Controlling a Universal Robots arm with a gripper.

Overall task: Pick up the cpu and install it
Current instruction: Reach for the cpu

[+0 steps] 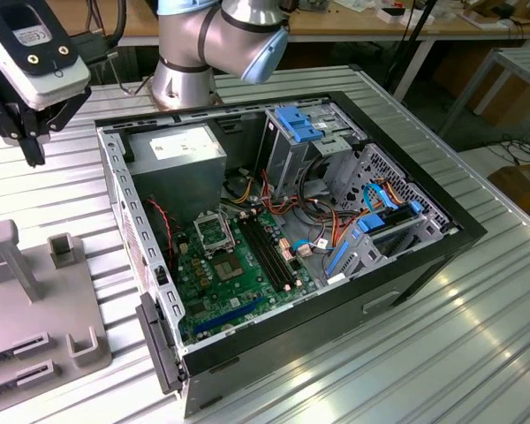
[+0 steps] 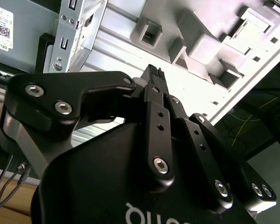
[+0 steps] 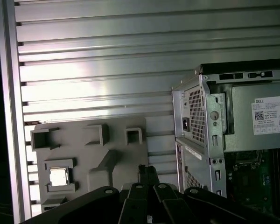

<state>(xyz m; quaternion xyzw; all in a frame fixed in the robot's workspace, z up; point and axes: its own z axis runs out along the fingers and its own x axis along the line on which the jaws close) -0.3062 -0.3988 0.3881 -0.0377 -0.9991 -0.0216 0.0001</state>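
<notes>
Gripper [image 3: 148, 170] well apart from cpu [image 3: 59, 176]

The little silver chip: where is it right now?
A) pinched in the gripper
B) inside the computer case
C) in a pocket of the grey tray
C: in the first wrist view the chip sits in a square pocket of the grey tray, outside the computer case, with the gripper apart from it.

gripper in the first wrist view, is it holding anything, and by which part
Nothing is held. The gripper is shut and empty; the cpu lies apart from it in a pocket of the grey fixture.
</notes>
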